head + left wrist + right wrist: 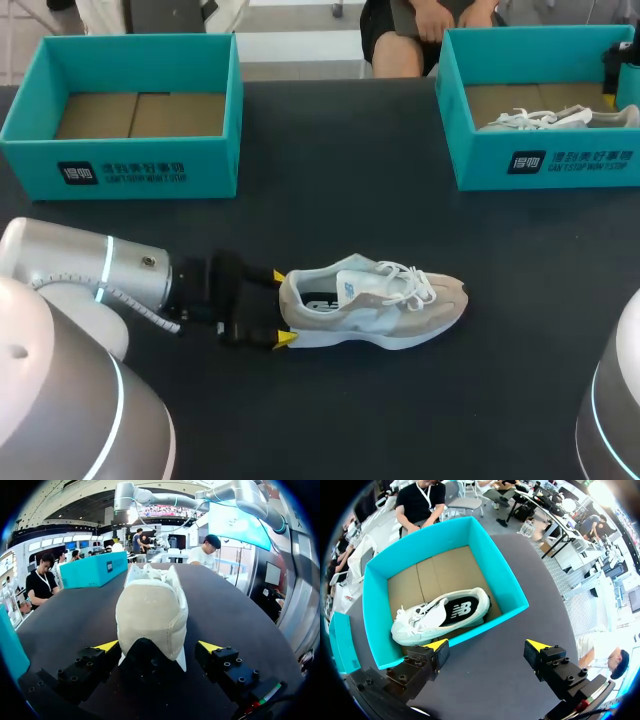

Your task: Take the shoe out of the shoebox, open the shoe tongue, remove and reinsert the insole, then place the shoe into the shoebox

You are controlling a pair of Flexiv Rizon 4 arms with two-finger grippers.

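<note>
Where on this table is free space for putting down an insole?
Free: the table between the left shoebox and the right shoebox, and the strip from there down to the shoe. The left shoebox is empty too. Crowded: the shoe's heel, flanked by the left gripper; the right shoebox holds a second shoe.

The shoe [375,300] lies heel inside the left claw [282,307], left shoebox [130,165] and right shoebox [560,160] behind.

Even, bright overhead light casts soft shadow beneath the shoe [372,300].
</note>
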